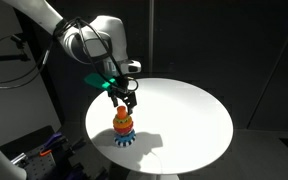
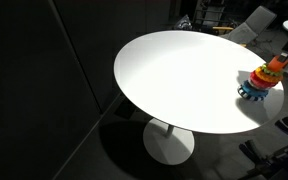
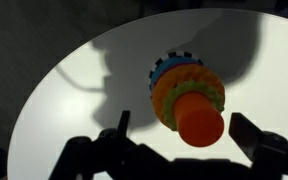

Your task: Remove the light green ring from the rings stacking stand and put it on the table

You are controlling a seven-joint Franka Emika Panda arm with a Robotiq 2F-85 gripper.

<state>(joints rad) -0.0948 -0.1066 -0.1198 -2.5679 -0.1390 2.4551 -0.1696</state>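
The rings stacking stand (image 1: 123,124) stands upright near the edge of the round white table (image 1: 184,110). It is a cone of orange, red and yellow rings on a light-blue toothed base. It also shows in an exterior view (image 2: 261,81) on the table (image 2: 174,70). In the wrist view the stand (image 3: 187,95) is seen from above, and the light green ring (image 3: 173,101) sits near the top around the orange tip. My gripper (image 1: 130,102) hovers just above the stand. In the wrist view the gripper (image 3: 184,132) is open and empty, with a finger on each side of the tip.
The stand is close to the table's rim (image 3: 44,90), beyond which the floor is dark. Wide bare tabletop (image 2: 164,80) lies on the stand's other side. Dark equipment (image 1: 34,150) stands below the table's edge.
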